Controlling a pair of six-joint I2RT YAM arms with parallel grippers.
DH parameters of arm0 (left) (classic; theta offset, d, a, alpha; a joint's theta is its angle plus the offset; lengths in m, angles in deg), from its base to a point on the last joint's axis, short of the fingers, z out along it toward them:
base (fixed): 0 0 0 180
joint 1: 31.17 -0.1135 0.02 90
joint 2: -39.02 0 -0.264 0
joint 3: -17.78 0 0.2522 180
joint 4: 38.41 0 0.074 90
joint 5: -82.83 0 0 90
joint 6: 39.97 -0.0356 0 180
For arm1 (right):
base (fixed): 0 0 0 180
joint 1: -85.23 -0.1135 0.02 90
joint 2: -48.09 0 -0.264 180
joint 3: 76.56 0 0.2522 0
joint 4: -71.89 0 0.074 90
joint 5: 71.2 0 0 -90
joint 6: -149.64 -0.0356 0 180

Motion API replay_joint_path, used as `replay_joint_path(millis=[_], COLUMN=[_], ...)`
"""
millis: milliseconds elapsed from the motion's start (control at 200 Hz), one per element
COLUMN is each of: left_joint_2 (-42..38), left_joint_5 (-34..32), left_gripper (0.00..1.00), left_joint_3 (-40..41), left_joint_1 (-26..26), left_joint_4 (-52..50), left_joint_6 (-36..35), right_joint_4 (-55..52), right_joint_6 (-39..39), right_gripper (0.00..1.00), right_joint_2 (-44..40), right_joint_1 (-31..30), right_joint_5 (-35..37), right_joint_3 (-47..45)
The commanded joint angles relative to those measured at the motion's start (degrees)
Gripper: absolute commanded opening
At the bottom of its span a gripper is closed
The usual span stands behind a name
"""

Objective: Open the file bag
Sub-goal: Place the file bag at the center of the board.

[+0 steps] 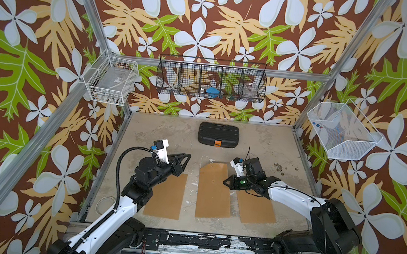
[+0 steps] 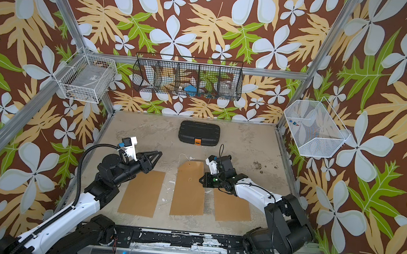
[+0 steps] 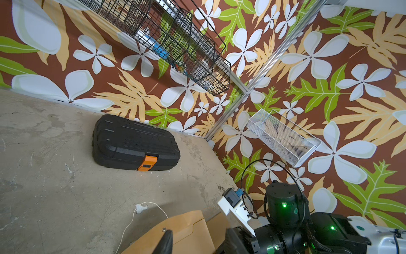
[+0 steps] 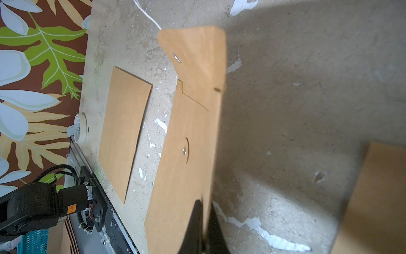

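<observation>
The right hand point(image 1: 225, 182) pinches the kraft file bag point(image 1: 212, 196) at its three-o'clock edge; the left hand point(image 1: 186, 160), fingers spread, hovers at its ten o'clock.

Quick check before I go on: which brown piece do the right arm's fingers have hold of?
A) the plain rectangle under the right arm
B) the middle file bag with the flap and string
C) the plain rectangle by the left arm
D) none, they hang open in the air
B: in the right wrist view the right fingers are shut on the long edge of the file bag, the one with the opened flap and white string.
</observation>
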Motion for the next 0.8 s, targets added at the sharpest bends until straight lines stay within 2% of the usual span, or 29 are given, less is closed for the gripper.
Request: replay_joint_path(millis=[0, 310, 626, 791], left_joint_2=[0.03, 0.09, 0.14, 0.14], left_joint_5=[-0.04, -0.22, -0.15, -0.19], left_gripper=[0.42, 0.42, 0.43, 0.43], left_joint_3=[0.14, 0.42, 0.50, 0.77], left_joint_1=[-0.11, -0.20, -0.20, -0.20], left_joint_4=[2.04, 2.41, 2.50, 2.82], left_joint_6=[0.07, 0.43, 0.57, 0.76], right_joint_4=[0.94, 1.45, 0.64, -0.76], right_joint_6=[0.23, -1.26, -1.95, -1.81], right_gripper=[0.00, 0.00, 0.16, 0.20], right_joint_2=[0.62, 0.18, 0.71, 0.88], right_joint_1=[-0.07, -0.07, -0.07, -0.07], right_joint_5=[0.01, 1.19, 2.90, 4.06], right_joint_3=[0.02, -2.22, -2.38, -2.11])
